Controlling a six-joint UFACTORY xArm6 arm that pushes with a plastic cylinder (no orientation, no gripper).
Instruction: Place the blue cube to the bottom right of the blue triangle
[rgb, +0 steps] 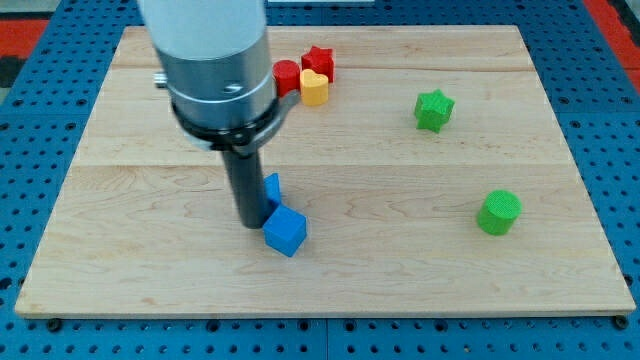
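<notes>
The blue cube (285, 231) lies on the wooden board (400, 270), left of centre near the view's bottom. The blue triangle (272, 187) sits just above it, partly hidden behind the rod, and touches or nearly touches the cube. My tip (250, 223) rests on the board right against the cube's left side and beside the triangle's lower left. The arm's grey body hides the board above the tip.
A red cylinder (286, 76), a red star (318, 61) and a yellow heart (314, 88) cluster at the view's top centre. A green star (434, 109) lies at upper right. A green cylinder (499, 212) lies at right.
</notes>
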